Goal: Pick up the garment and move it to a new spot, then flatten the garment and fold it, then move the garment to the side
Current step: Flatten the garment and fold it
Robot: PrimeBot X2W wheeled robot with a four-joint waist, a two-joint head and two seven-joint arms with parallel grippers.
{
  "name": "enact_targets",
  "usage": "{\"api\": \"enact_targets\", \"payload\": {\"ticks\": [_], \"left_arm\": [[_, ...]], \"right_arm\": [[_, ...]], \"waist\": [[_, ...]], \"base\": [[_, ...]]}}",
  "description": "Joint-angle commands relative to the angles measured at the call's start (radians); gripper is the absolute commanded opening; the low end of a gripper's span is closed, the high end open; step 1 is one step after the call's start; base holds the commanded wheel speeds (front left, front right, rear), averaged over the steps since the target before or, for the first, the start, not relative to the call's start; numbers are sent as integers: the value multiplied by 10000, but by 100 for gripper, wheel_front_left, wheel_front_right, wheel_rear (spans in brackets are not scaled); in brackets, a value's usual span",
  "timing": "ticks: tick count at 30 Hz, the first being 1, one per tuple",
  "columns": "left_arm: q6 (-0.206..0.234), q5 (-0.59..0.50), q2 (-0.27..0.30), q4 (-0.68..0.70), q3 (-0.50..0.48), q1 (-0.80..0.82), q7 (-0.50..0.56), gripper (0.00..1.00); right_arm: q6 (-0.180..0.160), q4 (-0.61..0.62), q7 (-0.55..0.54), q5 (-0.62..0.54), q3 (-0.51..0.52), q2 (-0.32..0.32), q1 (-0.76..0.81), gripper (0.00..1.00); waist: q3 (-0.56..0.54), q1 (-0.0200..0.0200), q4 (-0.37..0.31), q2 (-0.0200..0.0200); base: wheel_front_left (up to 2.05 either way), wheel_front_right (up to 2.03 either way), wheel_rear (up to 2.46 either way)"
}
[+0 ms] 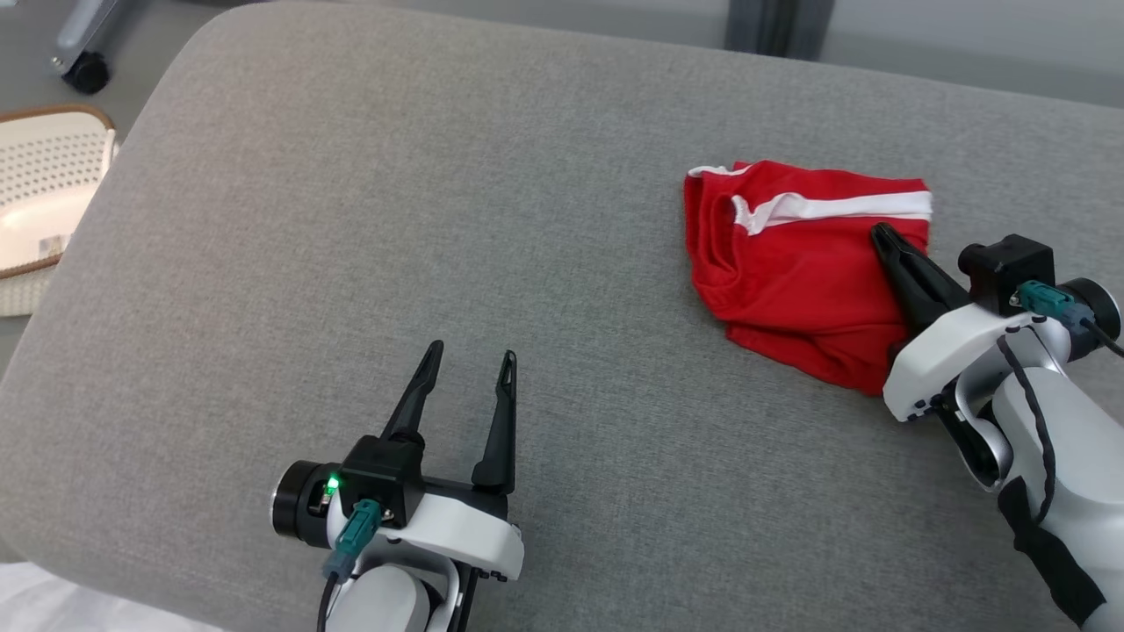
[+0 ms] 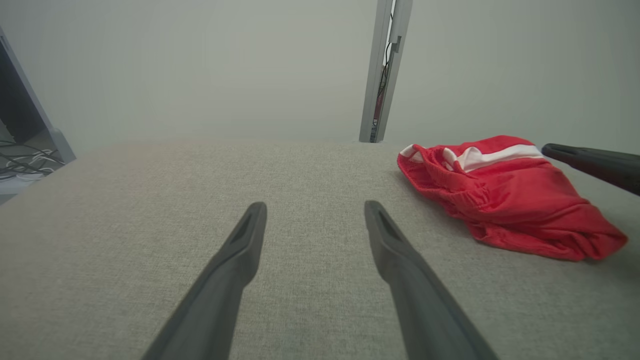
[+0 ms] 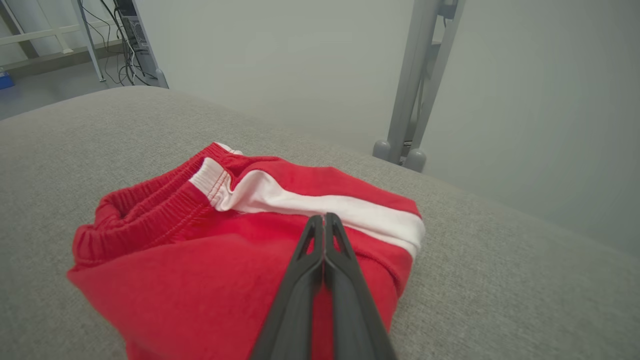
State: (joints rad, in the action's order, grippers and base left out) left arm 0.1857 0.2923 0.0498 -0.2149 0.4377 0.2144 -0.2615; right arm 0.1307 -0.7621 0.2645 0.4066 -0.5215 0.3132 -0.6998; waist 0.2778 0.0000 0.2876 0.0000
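Observation:
A folded red garment with a white stripe and an elastic waistband lies on the right part of the grey cushion. My right gripper is shut, its two fingers pinching the cloth at the garment's right side near the stripe. In the right wrist view the closed fingertips grip the red garment. My left gripper stands open over bare cushion near the front, well left of the garment. The left wrist view shows the garment with the right gripper holding it.
A woven basket with a pale perforated liner stands off the cushion's left edge, and a caster wheel sits on the floor behind it. A grey metal post rises beyond the far edge. Cables hang at the back left.

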Motion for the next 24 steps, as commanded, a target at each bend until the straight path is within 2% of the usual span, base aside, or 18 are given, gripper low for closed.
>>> {"api": "enact_targets", "payload": {"ticks": [1,8,16,20,24], "left_arm": [[92,80,28,48,86,179,-26,100],[281,281,30,180,352,277,-26,100],[453,383,31,342,688,389,-26,100],[550,399,30,370,809,445,-26,100],[622,442,30,329,845,453,-26,100]], "right_arm": [[2,-301,7,251,-215,87,-234,0],[2,-1308,7,848,-1126,299,-1107,0],[2,-2161,9,1382,-1727,579,-2252,0],[2,-2315,9,1478,-1568,640,-2673,0],[2,-2262,7,1467,-1455,388,-2216,0]], "waist": [[462,0,490,0],[826,0,945,0],[1187,0,1271,0],[1310,0,1292,0],[1326,0,1233,0]], "base": [[0,0,0],[0,0,0],[0,0,0],[0,0,0],[0,0,0]]}}
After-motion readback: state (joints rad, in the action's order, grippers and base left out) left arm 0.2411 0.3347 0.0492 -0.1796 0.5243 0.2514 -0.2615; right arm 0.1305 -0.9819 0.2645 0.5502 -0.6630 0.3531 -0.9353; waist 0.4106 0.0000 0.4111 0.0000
